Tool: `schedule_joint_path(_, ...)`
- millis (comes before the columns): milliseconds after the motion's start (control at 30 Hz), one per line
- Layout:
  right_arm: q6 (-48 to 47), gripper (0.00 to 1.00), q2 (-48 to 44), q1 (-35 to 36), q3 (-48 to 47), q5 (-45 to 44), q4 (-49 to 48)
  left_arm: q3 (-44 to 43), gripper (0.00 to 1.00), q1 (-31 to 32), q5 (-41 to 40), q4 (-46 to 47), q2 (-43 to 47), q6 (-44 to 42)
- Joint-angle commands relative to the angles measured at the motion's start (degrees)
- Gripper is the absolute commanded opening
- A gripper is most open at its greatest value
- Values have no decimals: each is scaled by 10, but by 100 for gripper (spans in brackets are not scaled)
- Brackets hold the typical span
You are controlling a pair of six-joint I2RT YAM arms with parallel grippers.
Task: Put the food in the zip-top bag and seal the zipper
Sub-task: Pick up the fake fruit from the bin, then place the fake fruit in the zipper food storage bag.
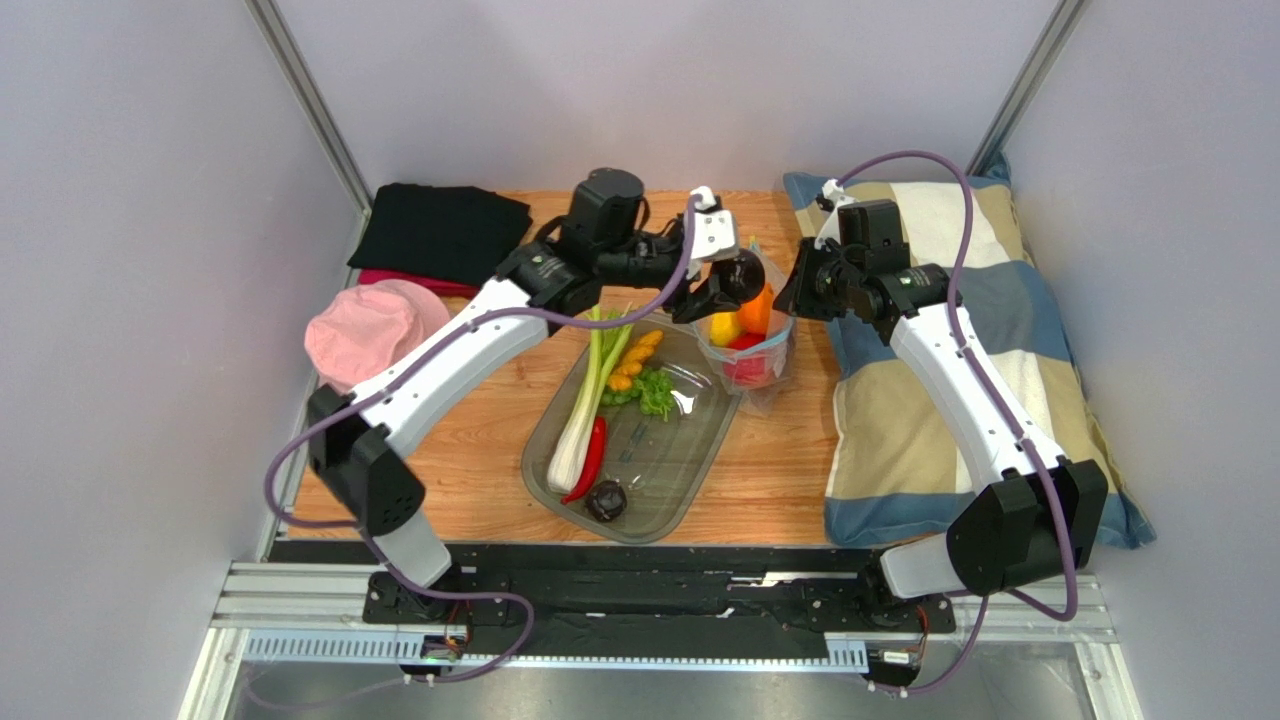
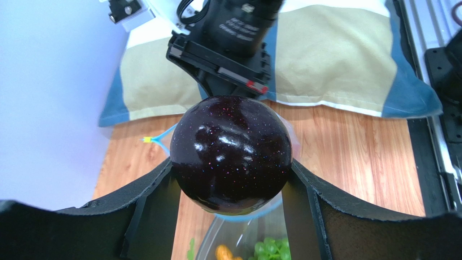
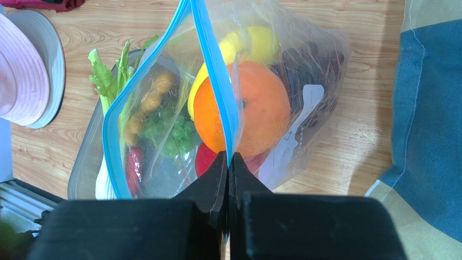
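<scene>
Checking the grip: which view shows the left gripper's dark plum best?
Left wrist: the dark plum fills the frame between both fingers. Top external shows it small and dark; right wrist doesn't show it.

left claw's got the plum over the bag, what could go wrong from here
1. The plum in the left claw is wide, and the bag already holds an orange sitting high. Dropped off-centre, it may hit the blue strip or bounce onto the table.
2. The right claw pinches the strip at one spot only; added weight might tug it free, letting the bag slump.
</scene>
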State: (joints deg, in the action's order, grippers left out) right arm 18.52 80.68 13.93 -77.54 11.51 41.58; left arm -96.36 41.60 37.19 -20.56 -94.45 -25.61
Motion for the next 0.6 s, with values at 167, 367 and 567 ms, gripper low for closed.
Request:
schedule_joint_path(167, -11, 0, -25, -2, -6, -5, -12, -40, 71, 0, 1, -57, -110, 39)
schedule_joint_path(367, -11, 0, -26, -2, -2, -6, -14, -42, 99, -1, -2, -91, -66, 42)
schedule_joint_path(567, -13, 0, -26, -1, -2, -3, -18, 46, 99, -27, 30, -128, 53, 41)
